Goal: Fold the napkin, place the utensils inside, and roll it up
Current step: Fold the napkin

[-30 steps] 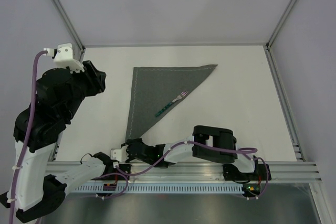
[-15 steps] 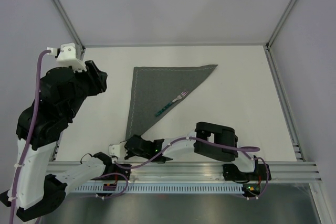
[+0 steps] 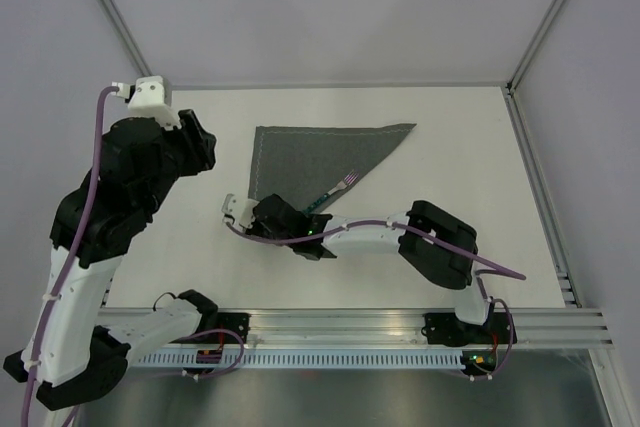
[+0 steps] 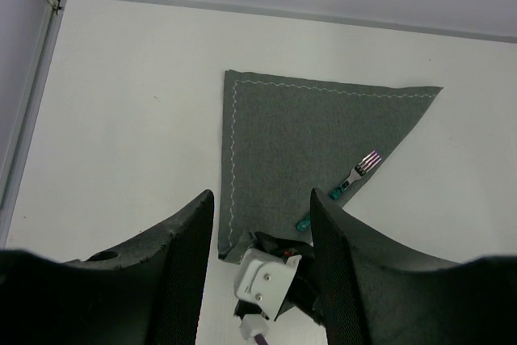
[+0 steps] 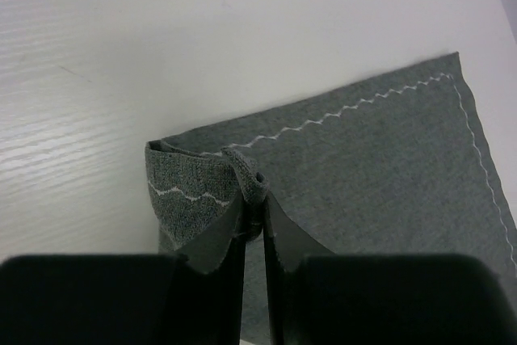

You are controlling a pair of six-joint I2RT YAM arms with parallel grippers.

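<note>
The napkin point(image 3: 300, 152) lay folded, fork point(image 3: 330, 192) on it; right gripper point(image 5: 253, 208) clamped its near corner, left gripper point(image 4: 260, 199) stood open-jawed, rolling remained.

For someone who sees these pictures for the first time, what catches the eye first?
The dark grey napkin, folded into a triangle, stands out in the middle of the white table, with a teal-handled fork at its diagonal edge. The right gripper is shut on the napkin's near corner, which curls upward. The left gripper hangs open above the table's left side.
</note>
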